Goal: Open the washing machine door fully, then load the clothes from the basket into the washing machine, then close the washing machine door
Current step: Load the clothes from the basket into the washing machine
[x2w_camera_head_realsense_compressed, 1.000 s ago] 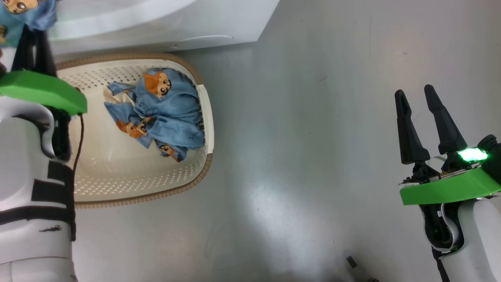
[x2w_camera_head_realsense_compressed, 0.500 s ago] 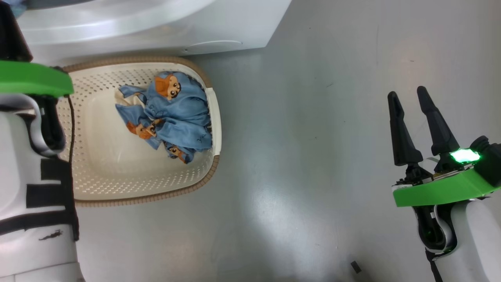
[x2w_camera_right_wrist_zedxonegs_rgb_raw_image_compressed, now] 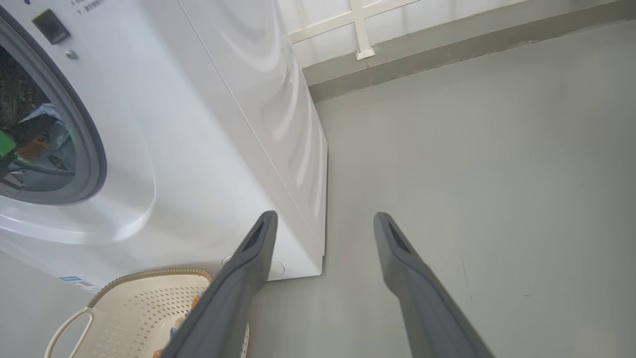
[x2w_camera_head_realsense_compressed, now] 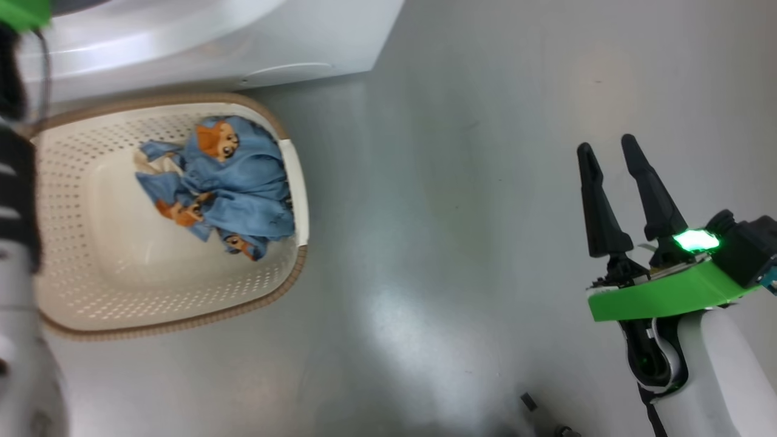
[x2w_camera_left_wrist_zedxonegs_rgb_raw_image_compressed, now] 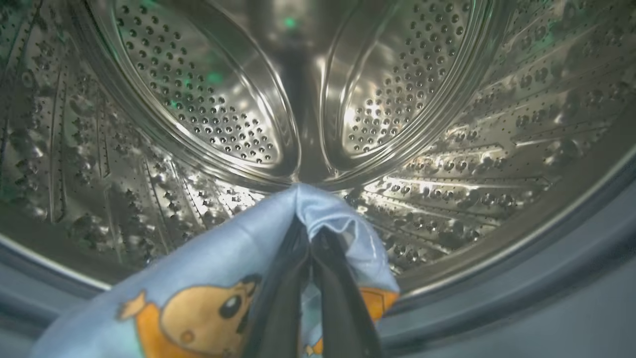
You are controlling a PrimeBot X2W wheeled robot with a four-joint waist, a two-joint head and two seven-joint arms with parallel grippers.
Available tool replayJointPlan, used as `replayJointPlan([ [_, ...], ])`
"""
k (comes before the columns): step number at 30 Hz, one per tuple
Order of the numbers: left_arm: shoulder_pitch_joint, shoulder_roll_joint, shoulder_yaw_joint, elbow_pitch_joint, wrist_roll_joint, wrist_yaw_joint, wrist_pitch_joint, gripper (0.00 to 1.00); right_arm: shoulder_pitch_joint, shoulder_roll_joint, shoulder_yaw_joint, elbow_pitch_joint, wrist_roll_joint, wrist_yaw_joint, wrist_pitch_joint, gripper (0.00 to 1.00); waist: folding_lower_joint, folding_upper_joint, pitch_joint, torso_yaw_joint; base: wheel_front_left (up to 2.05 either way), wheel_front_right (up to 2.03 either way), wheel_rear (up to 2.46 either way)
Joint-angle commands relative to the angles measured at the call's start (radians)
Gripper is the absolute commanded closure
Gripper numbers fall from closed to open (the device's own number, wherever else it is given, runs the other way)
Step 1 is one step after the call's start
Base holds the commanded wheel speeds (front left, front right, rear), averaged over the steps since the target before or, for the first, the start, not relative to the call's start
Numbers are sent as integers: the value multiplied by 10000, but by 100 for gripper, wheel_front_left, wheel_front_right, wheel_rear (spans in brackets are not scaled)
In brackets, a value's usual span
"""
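In the left wrist view my left gripper (x2w_camera_left_wrist_zedxonegs_rgb_raw_image_compressed: pixel 309 232) is shut on one of the clothes (x2w_camera_left_wrist_zedxonegs_rgb_raw_image_compressed: pixel 198 298), a light-blue garment with an orange animal face. It hangs just past the grey seal (x2w_camera_left_wrist_zedxonegs_rgb_raw_image_compressed: pixel 521 298), inside the steel drum (x2w_camera_left_wrist_zedxonegs_rgb_raw_image_compressed: pixel 397 99) of the washing machine (x2w_camera_head_realsense_compressed: pixel 212 48). A second blue garment (x2w_camera_head_realsense_compressed: pixel 218 182) lies in the cream basket (x2w_camera_head_realsense_compressed: pixel 121 291) on the floor in front of the machine. My right gripper (x2w_camera_head_realsense_compressed: pixel 607 152) stands open and empty over bare floor, well to the right of the basket. The washing machine door is out of view.
The basket (x2w_camera_right_wrist_zedxonegs_rgb_raw_image_compressed: pixel 134 308) sits right against the machine's white front (x2w_camera_right_wrist_zedxonegs_rgb_raw_image_compressed: pixel 198 124). My pale left forearm (x2w_camera_head_realsense_compressed: pixel 18 200) crosses the head view's left edge, above the basket. Grey floor (x2w_camera_head_realsense_compressed: pixel 455 212) spreads to the right, up to a wall base (x2w_camera_right_wrist_zedxonegs_rgb_raw_image_compressed: pixel 447 44).
The head camera has shifted. My left gripper has gone up out of the head view, carrying the held garment into the drum. The right gripper stays open.
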Motion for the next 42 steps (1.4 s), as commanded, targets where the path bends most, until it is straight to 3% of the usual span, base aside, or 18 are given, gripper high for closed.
replayJointPlan([
  [1, -295, 580, 53, -221, -53, -24, -53, 100, 73, 57, 208, -204, 50, 29, -48, 0, 0, -1, 114, -185, 0, 0, 0],
  [8, -1087, 994, -176, -1423, 193, -24, -53, 100, -78, 205, 212, -249, 82, 29, -48, 0, 0, -1, 395, -542, 0, 0, 0],
  [20, -1486, 1601, -1228, 1701, -197, -24, -53, 100, -60, 313, 366, -175, 111, 29, -48, 0, 0, -1, 344, -773, 0, 0, 0],
  [21, -1614, 1633, -1242, 1889, -238, -24, -53, 95, -58, 309, 365, -179, 116, 29, -48, 0, 0, -1, 350, -769, 0, 0, 0],
  [22, -1720, 1644, -1261, 2088, -284, -24, -53, 81, -56, 306, 365, -181, 117, 29, -48, 0, 0, -1, 350, -760, 0, 0, 0],
  [23, -1819, 1646, -1303, 2328, -322, -24, -53, 54, -53, 306, 361, -180, 117, 29, -48, 0, 0, -1, 347, -746, 0, 0, 0],
  [24, -1922, 1638, -1360, 2474, -351, -24, -53, 14, -56, 309, 356, -181, 115, 29, -48, 0, 0, -1, 353, -732, 0, 0, 0],
  [25, -1983, 1629, -1452, 2631, -365, -24, -53, 0, -62, 315, 353, -179, 111, 29, -48, 0, 0, -1, 353, -715, 0, 0, 0],
  [34, -2086, 1509, -1669, 2927, -924, -25, -53, 0, -84, 276, 275, -204, 95, 29, -48, 0, 0, -1, 340, -540, 0, 0, 0],
  [42, -1389, 1187, -1498, 2141, -1670, -25, -53, 0, -4, 186, 116, -229, 29, 29, -48, 0, 0, -1, 188, -239, 0, 0, 0],
])
